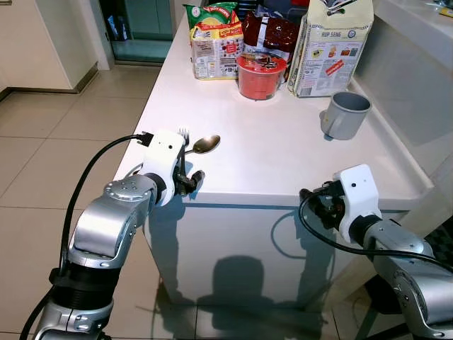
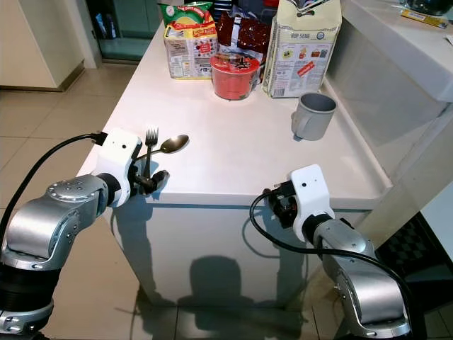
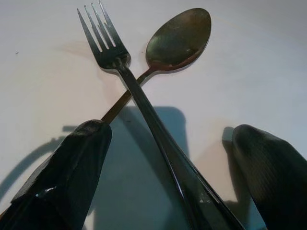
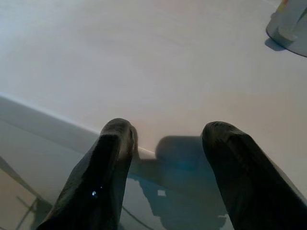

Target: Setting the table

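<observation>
Dark metal fork (image 3: 144,103) and spoon (image 3: 175,40) crossed at near left edge of white surface (image 1: 283,152), between released jaws of left gripper (image 1: 190,180). Best to centre over the crossing, then close slowly. Right gripper (image 4: 165,158), jaws spread, empty at front edge.

Before me the white tabletop (image 1: 269,152) carries a crossed fork (image 2: 151,138) and spoon (image 2: 173,144), a grey mug (image 1: 345,115), a red bowl (image 1: 261,75) and food packets (image 1: 216,39).
</observation>
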Controlling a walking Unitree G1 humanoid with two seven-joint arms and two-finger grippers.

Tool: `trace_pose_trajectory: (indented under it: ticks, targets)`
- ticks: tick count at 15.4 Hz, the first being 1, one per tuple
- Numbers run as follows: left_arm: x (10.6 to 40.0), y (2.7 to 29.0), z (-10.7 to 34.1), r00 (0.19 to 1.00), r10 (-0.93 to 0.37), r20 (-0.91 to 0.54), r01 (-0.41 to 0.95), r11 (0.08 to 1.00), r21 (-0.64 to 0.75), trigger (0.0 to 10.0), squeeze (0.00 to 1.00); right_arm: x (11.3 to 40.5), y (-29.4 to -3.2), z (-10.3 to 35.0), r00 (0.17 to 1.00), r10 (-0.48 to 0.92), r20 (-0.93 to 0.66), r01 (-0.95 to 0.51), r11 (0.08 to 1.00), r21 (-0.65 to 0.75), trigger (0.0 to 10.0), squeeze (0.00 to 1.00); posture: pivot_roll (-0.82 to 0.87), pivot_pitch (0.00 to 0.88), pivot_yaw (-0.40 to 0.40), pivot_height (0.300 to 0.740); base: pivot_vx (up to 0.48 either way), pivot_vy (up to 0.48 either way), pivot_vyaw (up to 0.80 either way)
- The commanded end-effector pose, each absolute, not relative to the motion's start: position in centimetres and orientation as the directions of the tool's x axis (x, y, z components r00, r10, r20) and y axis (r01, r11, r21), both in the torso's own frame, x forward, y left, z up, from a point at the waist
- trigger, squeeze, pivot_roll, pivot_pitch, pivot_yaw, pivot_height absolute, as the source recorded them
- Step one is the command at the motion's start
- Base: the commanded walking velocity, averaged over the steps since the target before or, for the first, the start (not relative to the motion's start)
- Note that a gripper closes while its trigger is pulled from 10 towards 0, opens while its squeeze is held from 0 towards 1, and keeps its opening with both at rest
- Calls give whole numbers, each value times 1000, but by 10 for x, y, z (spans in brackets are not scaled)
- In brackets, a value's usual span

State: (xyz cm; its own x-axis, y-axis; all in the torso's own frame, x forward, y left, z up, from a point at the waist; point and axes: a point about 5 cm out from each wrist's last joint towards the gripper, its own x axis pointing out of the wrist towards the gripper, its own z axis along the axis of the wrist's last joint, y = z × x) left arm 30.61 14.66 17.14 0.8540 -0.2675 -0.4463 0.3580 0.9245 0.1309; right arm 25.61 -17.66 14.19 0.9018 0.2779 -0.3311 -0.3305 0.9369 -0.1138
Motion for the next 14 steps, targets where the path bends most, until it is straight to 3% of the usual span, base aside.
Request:
trace_pose_trajectory:
  ticks: [1,5,7,11,12,13,14]
  targets:
    - [309,146,170,854,-250,-456,345,929,137,10000,0,255,-175,144,898,281,-338,-340,932,-128,10000,0,-97,0,-16,740,0,0,0]
    - [316,144,163,853,-231,-467,310,946,98,10000,0,251,-167,145,867,372,-332,-420,904,-82,10000,0,-99,0,-15,740,0,0,0]
    - [321,142,164,857,-232,-461,306,947,93,10000,0,241,-151,156,786,553,-277,-576,817,-4,10000,0,-100,0,-13,740,0,0,0]
    - [328,139,162,859,-223,-460,299,949,98,10000,0,224,-140,160,651,701,-293,-730,683,13,10000,0,-104,0,-10,740,0,0,0]
    - [330,140,160,859,-209,-468,291,950,111,8353,0,221,-138,160,624,722,-298,-752,658,18,10000,0,-109,0,-6,740,0,0,0]
    - [331,141,160,859,-204,-469,288,951,116,8353,0,221,-138,160,622,724,-299,-755,656,19,10000,0,-111,0,-5,740,0,0,0]
    - [332,143,159,860,-189,-474,279,952,126,2824,0,220,-138,160,617,727,-300,-758,651,20,10000,0,-111,0,-5,740,0,0,0]
